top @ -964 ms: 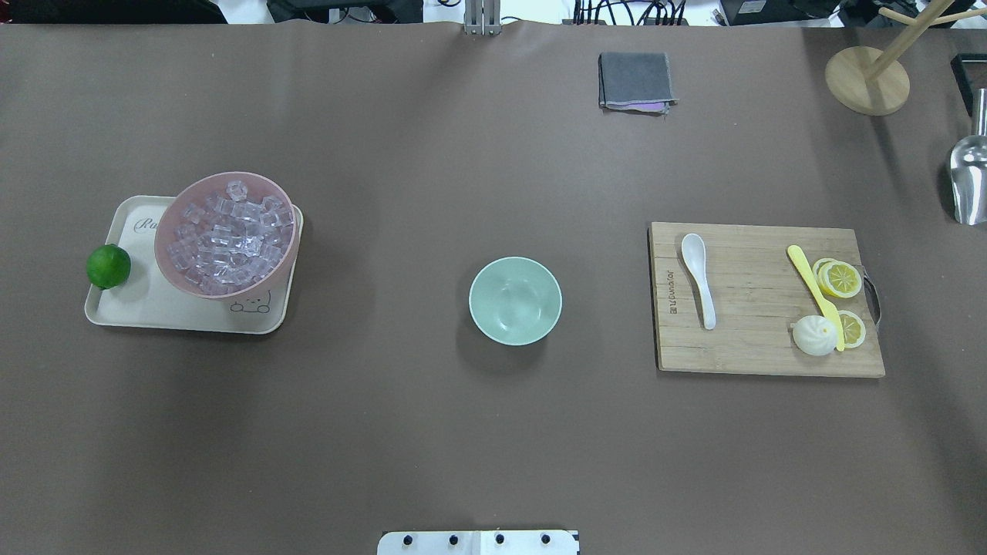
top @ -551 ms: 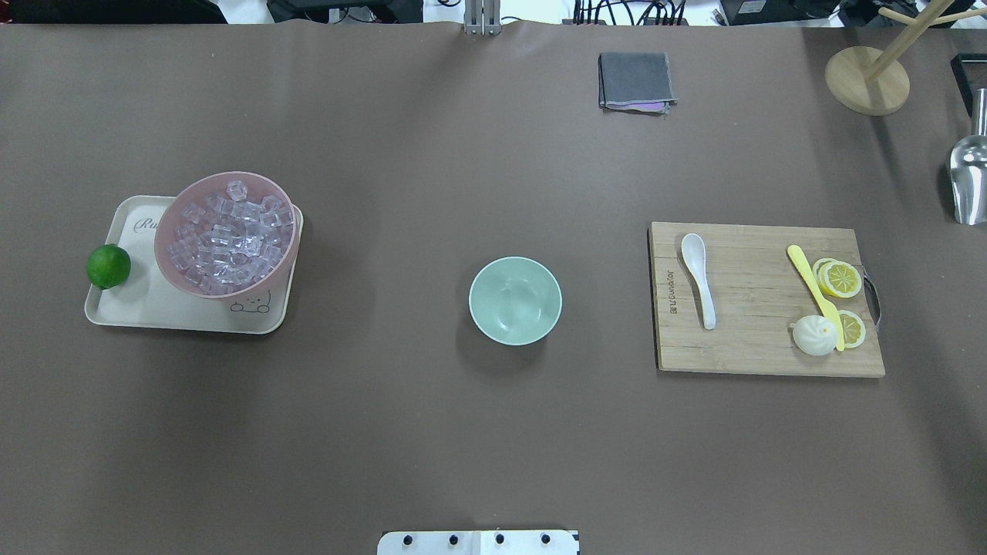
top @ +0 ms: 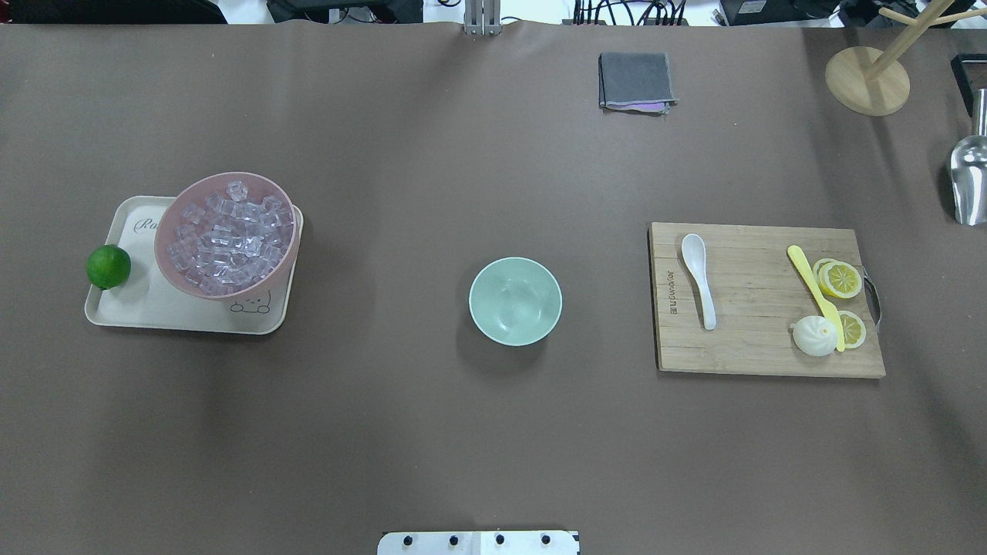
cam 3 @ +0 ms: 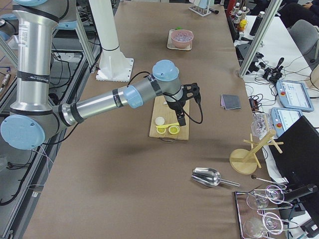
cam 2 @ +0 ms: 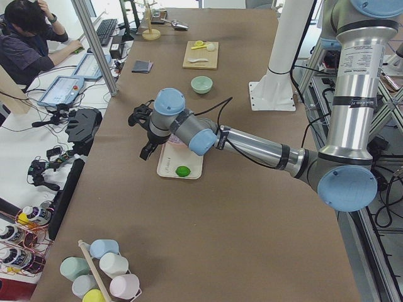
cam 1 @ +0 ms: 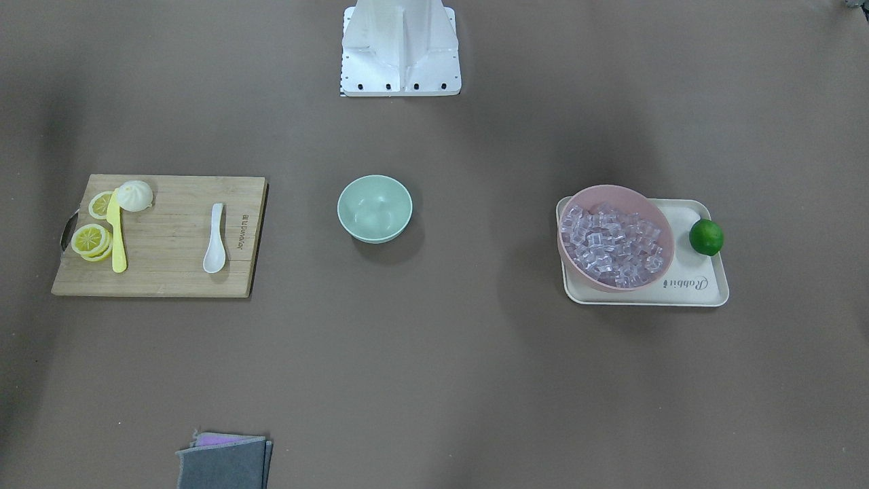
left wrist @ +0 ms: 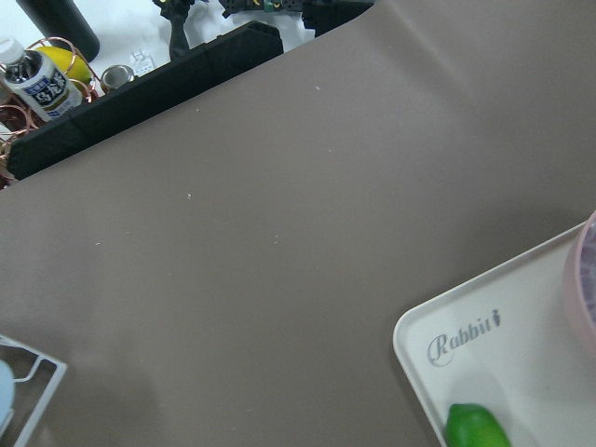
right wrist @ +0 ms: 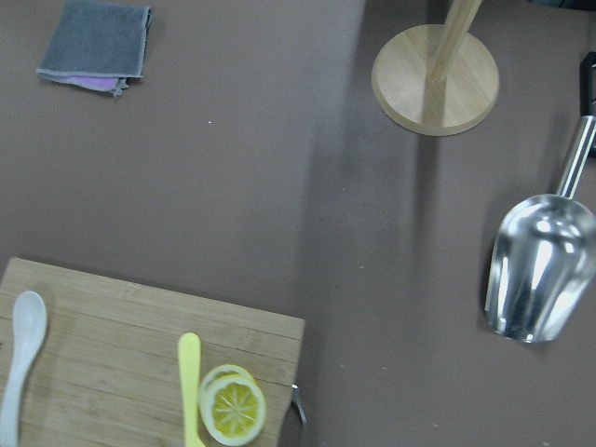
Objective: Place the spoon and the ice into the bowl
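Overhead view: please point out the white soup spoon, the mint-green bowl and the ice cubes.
white soup spoon (top: 702, 287), overhead view, middle of its handle.
mint-green bowl (top: 515, 302), overhead view, bare inside bottom.
ice cubes (top: 230, 235), overhead view, middle of the heap.

Tray (left wrist: 531, 372): "Rabbit" script. Cutting board (top: 756, 308) stamp unreadable.
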Robot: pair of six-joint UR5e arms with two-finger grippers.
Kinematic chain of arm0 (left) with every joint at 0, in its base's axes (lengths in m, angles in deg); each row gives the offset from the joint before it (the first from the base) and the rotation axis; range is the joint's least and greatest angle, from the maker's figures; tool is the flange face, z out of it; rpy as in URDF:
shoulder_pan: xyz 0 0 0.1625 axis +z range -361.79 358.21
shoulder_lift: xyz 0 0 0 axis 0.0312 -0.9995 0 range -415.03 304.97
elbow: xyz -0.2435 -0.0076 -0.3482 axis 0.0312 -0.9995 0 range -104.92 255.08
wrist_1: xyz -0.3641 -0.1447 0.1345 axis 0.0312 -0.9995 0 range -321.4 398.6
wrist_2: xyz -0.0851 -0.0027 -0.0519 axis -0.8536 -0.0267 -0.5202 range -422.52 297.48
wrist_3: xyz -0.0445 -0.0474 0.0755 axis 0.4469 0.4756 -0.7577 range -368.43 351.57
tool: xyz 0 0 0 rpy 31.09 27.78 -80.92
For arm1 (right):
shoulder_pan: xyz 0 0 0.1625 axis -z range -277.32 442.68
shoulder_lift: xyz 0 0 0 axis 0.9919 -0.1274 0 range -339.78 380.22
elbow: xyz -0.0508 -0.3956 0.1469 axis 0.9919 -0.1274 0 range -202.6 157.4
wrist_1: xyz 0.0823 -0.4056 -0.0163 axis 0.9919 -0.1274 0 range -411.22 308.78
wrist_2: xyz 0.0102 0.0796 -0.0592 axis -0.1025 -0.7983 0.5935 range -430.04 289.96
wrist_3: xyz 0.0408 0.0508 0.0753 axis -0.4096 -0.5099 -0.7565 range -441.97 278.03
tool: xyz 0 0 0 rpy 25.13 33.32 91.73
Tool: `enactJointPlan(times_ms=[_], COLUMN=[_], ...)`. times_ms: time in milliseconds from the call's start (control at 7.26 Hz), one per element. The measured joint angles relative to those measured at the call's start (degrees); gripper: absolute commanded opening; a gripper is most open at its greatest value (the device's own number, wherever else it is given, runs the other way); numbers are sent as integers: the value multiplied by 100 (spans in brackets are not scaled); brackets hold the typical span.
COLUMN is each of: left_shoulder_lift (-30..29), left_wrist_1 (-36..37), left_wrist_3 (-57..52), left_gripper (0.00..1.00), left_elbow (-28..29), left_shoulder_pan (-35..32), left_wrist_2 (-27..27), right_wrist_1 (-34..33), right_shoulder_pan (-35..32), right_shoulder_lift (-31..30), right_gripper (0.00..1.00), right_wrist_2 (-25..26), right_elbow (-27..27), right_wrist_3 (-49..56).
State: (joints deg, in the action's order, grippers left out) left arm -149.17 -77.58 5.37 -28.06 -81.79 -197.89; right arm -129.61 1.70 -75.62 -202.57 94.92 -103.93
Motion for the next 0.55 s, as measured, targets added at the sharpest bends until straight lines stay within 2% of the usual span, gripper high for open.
enactJointPlan(times_ms=[275,551], left_shoulder_lift=[-229,-534], left_wrist_1=[-459,-557], left_wrist_3=[1247,2043], left_gripper=[99,99], left_elbow=[-1,-3], left_shoulder_pan=[739,1513], left_wrist_2=[108,723], right_wrist_1=[134,162], right_shoulder_pan=[824,1666], right_shoulder_lift=[347,569], right_gripper=[100,100], right_wrist_2=[446,1152], right_elbow=[35,111], right_wrist_3=[-1283,-2265])
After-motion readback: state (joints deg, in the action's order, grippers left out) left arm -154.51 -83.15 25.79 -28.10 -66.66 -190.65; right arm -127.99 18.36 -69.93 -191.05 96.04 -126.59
